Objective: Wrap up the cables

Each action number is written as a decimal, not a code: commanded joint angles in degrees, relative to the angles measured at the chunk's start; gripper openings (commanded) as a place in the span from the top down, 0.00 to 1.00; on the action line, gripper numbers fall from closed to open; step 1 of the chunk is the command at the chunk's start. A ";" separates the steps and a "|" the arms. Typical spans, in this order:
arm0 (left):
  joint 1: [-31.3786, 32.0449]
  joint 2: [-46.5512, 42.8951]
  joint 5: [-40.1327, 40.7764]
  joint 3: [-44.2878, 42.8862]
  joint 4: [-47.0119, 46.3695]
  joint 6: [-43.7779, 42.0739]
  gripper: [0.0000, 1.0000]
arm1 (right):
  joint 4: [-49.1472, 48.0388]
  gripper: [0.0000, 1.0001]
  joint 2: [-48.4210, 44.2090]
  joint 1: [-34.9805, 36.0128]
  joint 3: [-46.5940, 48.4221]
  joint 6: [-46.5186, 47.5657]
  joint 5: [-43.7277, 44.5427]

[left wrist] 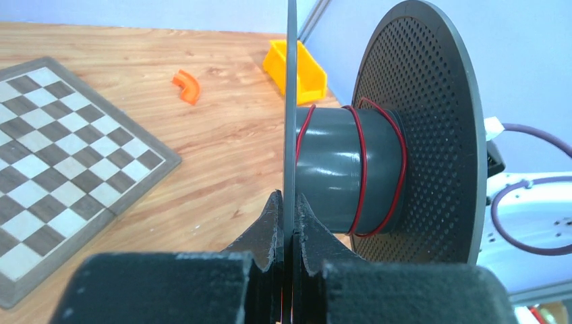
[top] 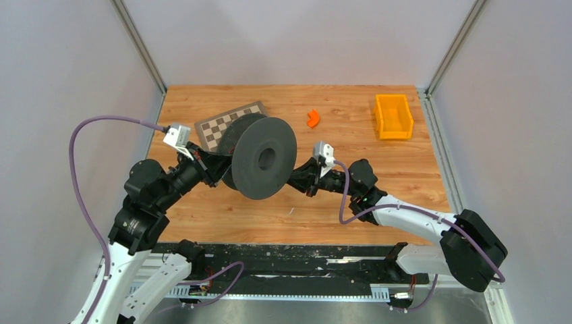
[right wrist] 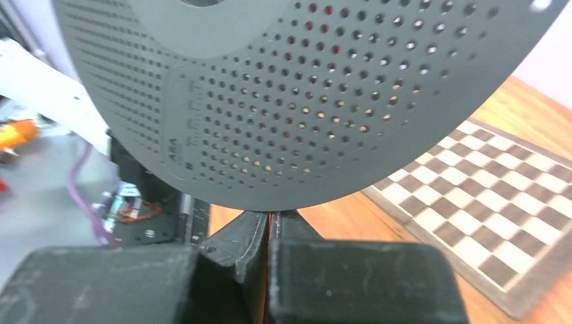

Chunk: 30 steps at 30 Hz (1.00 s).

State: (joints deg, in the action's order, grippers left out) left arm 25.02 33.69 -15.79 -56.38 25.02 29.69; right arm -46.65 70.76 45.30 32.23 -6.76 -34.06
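Note:
A dark grey spool (top: 263, 158) with two perforated discs is held up above the table, its axis roughly level. My left gripper (left wrist: 290, 202) is shut on the rim of the near disc (left wrist: 291, 101); it also shows in the top view (top: 226, 165). The thin red wire (left wrist: 364, 169) lies in about three loose turns around the grey hub (left wrist: 334, 169). My right gripper (right wrist: 272, 214) is shut on a strand of the red wire (right wrist: 270, 226), just under the edge of the far disc (right wrist: 270, 101); in the top view it (top: 300, 177) sits right of the spool.
A chessboard (top: 219, 123) lies behind the spool at the back left. An orange curved piece (top: 313, 119) lies at the back middle. A yellow bin (top: 393, 116) stands at the back right. Lilac arm cables loop beside both arms.

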 commanded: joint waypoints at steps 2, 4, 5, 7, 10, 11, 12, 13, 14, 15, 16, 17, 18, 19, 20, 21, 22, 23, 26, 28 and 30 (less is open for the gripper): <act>-0.31 -2.50 1.25 2.96 -11.13 9.48 1.00 | -17.14 1.00 0.91 0.29 1.24 -23.29 -6.25; -0.38 -3.84 0.80 5.42 -15.61 13.91 1.00 | -24.13 1.00 2.75 0.19 1.09 -30.67 -7.82; -0.44 -4.52 0.74 6.70 -18.29 16.78 1.00 | -28.28 1.00 3.98 0.14 1.19 -34.62 -8.85; -0.41 -4.94 1.17 7.48 -19.96 19.80 1.00 | -35.51 1.00 7.18 -0.36 1.94 -42.26 -10.28; -0.41 -5.30 2.66 7.69 -20.26 22.54 1.00 | -46.64 1.00 11.83 -0.90 3.10 -52.46 -10.49; -0.41 -5.48 3.12 8.06 -20.27 23.01 1.00 | -48.37 1.00 12.90 -0.99 3.37 -54.26 -9.97; -0.41 -5.70 3.81 8.36 -20.36 23.96 1.00 | -48.09 1.00 13.47 -1.00 3.52 -54.52 -9.30; -0.41 -6.06 4.22 9.13 -20.62 24.38 1.00 | -47.54 1.00 13.98 -1.07 3.31 -54.16 -8.40; -0.41 -6.25 4.97 9.64 -20.88 25.27 1.00 | -47.02 1.00 14.31 -1.16 2.91 -53.74 -7.38; -0.41 -6.57 5.33 10.57 -21.17 25.78 1.00 | -46.54 1.00 14.64 -1.41 2.22 -53.59 -6.13; -0.43 -6.69 5.95 11.02 -21.33 26.87 1.00 | -46.51 1.00 14.90 -1.70 1.67 -53.59 -5.09; -0.42 -6.88 6.30 11.84 -21.35 27.37 1.00 | -46.43 1.00 15.10 -1.97 1.19 -53.96 -4.05; -0.45 -7.01 6.85 12.22 -21.42 28.01 1.00 | -46.54 1.00 15.25 -2.23 0.76 -54.20 -3.11; -0.43 -7.38 7.19 13.15 -21.61 28.34 1.00 | -46.35 1.00 15.23 -2.42 0.47 -54.22 -2.40; -0.43 -7.62 8.06 13.72 -22.06 29.11 1.00 | -46.15 1.00 15.17 -2.53 0.14 -54.10 -1.74; -0.42 -8.25 8.45 15.04 -22.44 29.55 1.00 | -45.75 1.00 15.06 -2.64 -0.15 -53.89 -1.13; -0.41 -8.58 8.93 15.67 -23.32 30.29 1.00 | -45.08 1.00 14.87 -2.73 -0.37 -53.68 -0.64; -0.45 -9.18 9.06 16.61 -23.46 30.53 1.00 | -43.97 1.00 14.70 -2.87 -0.48 -53.40 -0.24; -0.41 -9.51 10.21 16.89 -21.84 31.60 1.00 | -39.18 1.00 14.38 -3.11 -0.63 -53.48 1.87; -0.47 -9.54 11.01 17.02 -21.28 32.42 1.00 | -36.45 1.00 14.43 -3.20 -0.35 -53.50 2.27; -0.41 -9.60 11.74 17.45 -21.04 33.67 1.00 | -35.15 1.00 14.67 -3.22 0.08 -53.63 2.03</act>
State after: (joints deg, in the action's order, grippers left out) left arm 24.75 25.02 -6.87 -38.59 8.80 59.64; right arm -82.13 85.91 42.28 31.53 -59.05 -34.61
